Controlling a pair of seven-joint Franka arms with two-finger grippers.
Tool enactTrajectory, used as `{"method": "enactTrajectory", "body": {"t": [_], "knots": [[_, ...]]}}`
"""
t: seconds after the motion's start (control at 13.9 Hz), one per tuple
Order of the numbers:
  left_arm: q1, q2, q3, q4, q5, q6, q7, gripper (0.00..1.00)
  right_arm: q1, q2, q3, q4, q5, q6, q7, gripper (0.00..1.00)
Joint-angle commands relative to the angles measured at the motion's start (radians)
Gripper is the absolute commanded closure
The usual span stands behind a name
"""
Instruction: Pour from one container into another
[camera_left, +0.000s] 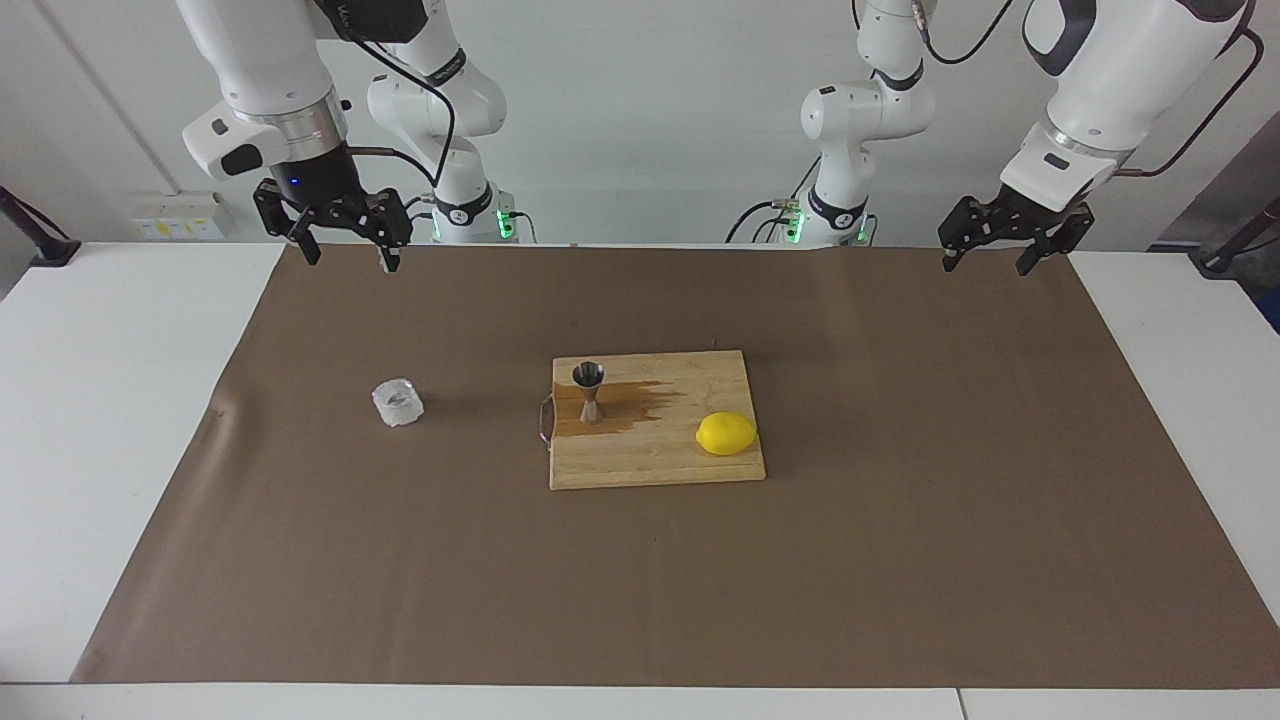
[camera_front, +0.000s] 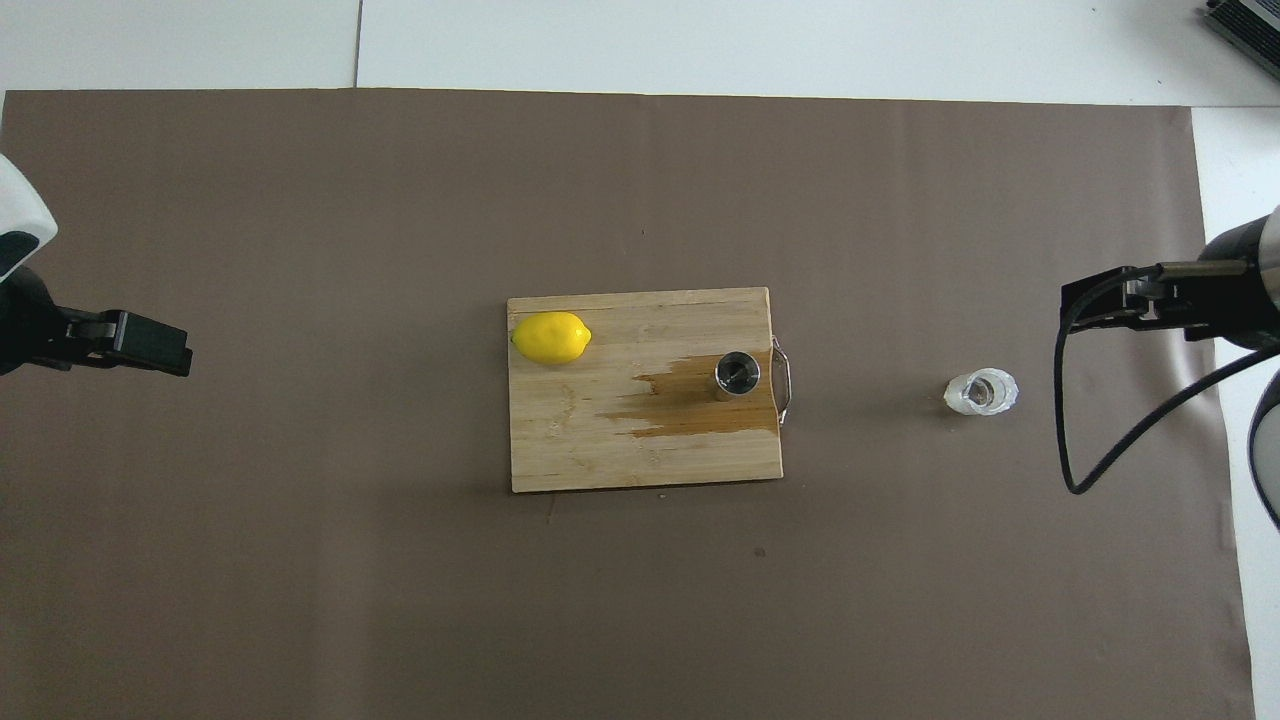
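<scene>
The clear faceted glass cup (camera_left: 398, 402) stands upright on the brown mat, toward the right arm's end of the table; it also shows in the overhead view (camera_front: 981, 391). The steel hourglass jigger (camera_left: 589, 392) stands upright on the wooden cutting board (camera_left: 650, 460), at the board's end beside the cup, and shows from above (camera_front: 737, 375). My right gripper (camera_left: 350, 258) hangs open and empty, high over the mat's end just beyond the cup. My left gripper (camera_left: 987, 266) hangs open and empty over the mat's edge at the left arm's end. Both arms wait.
A yellow lemon (camera_left: 726, 434) lies on the board at the end toward the left arm. A dark wet stain (camera_left: 630, 405) spreads over the board from the jigger's foot. A metal handle (camera_left: 545, 420) sticks out from the board toward the cup.
</scene>
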Motion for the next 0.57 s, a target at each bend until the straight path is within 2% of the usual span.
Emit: {"method": "enactTrajectory", "body": {"t": [0.0,0.36,0.43,0.5], "knots": [[0.007,-0.01,-0.003,-0.001,-0.007,-0.016,-0.007,0.0,-0.012,-0.005,0.01,-0.005,-0.005,0.019,0.0,0.0],[0.007,-0.012,-0.003,-0.001,-0.007,-0.017,-0.007,0.0,-0.005,-0.006,0.007,-0.002,-0.003,0.015,0.0,0.0],[0.007,-0.012,-0.003,-0.001,-0.007,-0.016,-0.008,0.0,0.027,-0.008,-0.012,-0.002,-0.006,0.01,0.0,0.0],[0.007,-0.012,-0.003,-0.001,-0.007,-0.017,-0.007,0.0,0.07,-0.009,-0.072,-0.002,-0.003,0.008,0.0,0.0]]}}
